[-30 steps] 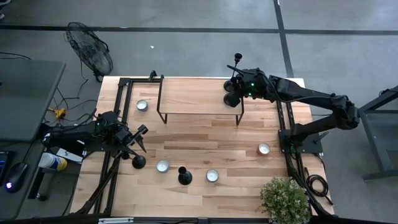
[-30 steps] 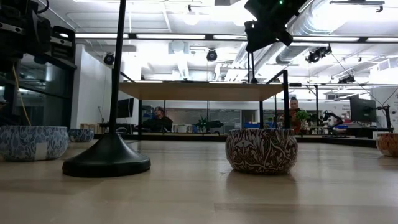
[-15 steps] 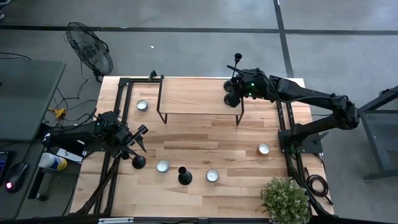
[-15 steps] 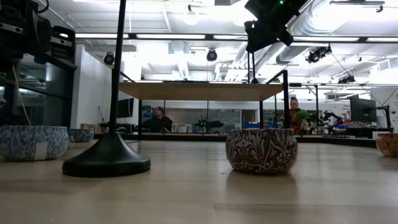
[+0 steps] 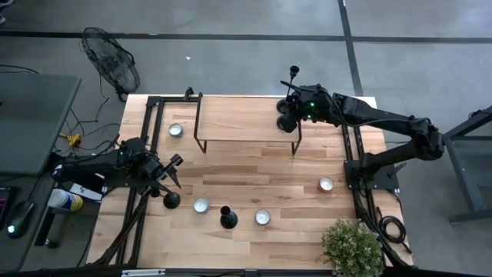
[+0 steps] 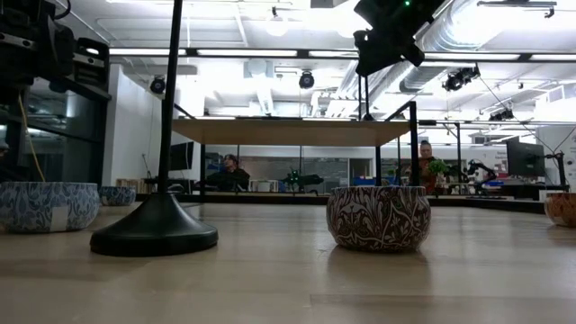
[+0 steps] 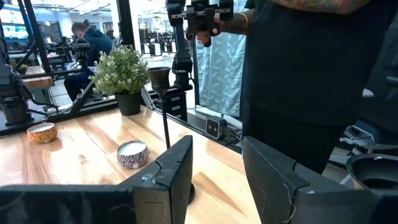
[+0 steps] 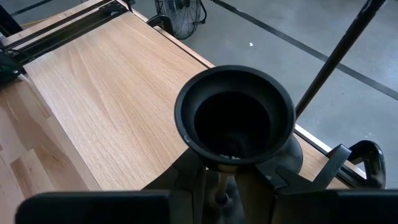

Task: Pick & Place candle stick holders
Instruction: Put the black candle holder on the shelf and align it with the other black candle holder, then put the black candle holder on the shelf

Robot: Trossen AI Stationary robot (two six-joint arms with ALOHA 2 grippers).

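Black candle stick holders stand in two places. On the raised wooden shelf (image 5: 242,115), a tall one (image 5: 292,75) stands at the far right corner. My right gripper (image 5: 290,108) is part open around a second one (image 8: 233,115) beside it. On the table top, one holder (image 5: 171,200) stands on its base just beyond my left gripper (image 5: 174,171). That gripper is open and empty; its wrist view (image 7: 217,180) shows a holder (image 7: 163,106) past the fingers. Another holder (image 5: 228,218) stands near the front edge and also shows in the low view (image 6: 155,229). My right gripper no longer pinches the holder's thin stem just under its top cup (image 8: 219,186) between its two fingers, which stand on either side of the stem. The holder is upright. In the low view its stem (image 6: 364,94) reaches down to the shelf top.
Several patterned tea-light tins sit on the table (image 5: 201,205) (image 5: 263,217) (image 5: 327,184) (image 5: 176,130). A potted plant (image 5: 352,246) stands at the near right corner. Black metal frames (image 5: 154,108) run along both sides. A person in black (image 7: 298,74) stands beyond the table's edge.
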